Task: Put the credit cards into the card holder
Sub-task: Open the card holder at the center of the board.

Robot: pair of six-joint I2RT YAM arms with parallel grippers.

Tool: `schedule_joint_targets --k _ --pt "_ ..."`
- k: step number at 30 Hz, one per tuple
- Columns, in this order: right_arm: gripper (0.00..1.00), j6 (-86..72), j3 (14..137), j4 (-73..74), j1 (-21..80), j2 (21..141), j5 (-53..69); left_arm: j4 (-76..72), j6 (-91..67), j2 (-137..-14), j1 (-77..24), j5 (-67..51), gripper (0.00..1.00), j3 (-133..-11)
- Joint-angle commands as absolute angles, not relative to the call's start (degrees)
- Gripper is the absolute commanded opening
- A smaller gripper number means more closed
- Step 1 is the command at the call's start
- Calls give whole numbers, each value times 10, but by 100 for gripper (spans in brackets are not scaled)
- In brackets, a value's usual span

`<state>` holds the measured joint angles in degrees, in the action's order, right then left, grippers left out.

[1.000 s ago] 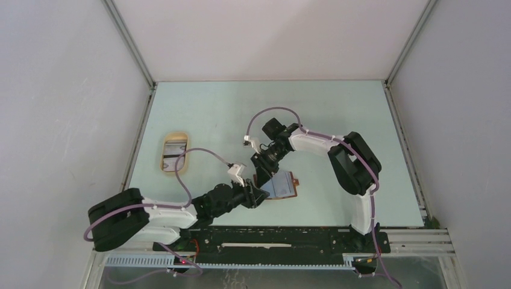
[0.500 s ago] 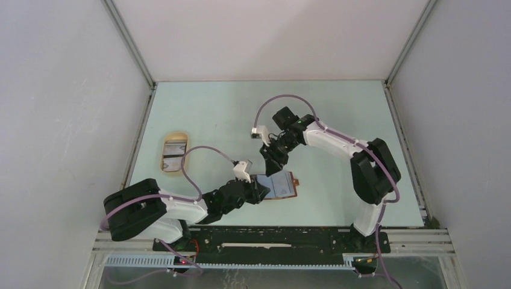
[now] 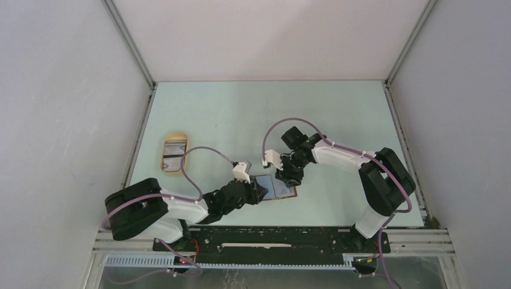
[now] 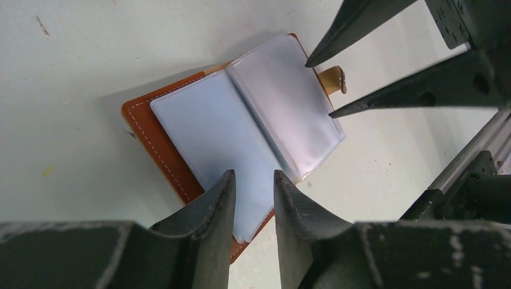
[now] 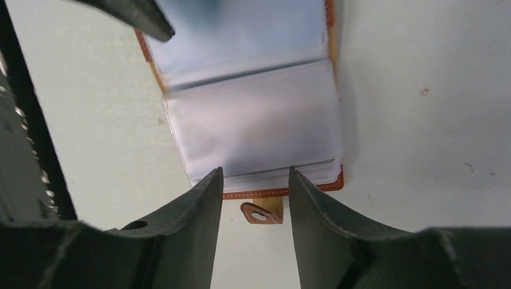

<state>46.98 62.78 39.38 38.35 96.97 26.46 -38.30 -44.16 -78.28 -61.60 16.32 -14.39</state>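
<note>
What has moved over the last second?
The right end effector swung right, and is now open over the snap-tab edge of the card holder. The left end effector stayed at the opposite edge. The card holder is still open flat and the tray is unmoved.

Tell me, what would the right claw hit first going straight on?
Probably the open card holder, lying just ahead of the right gripper, though depth is unclear.

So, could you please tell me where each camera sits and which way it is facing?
Top external: above and behind, looking down at the table; left arm and right arm show.
Left wrist: looks down past the left gripper at the open card holder.
Right wrist: looks down past the right gripper at its opposite end.
Shared: all three see the card holder.
</note>
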Motion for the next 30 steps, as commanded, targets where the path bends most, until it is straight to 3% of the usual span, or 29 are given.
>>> schedule_joint_targets --k 1,30 --pt "53 557 605 329 396 936 223 -400 -449 -800 -615 166 35 -156" --pt "53 483 688 397 441 1004 239 -485 -504 -856 -592 136 48 -126"
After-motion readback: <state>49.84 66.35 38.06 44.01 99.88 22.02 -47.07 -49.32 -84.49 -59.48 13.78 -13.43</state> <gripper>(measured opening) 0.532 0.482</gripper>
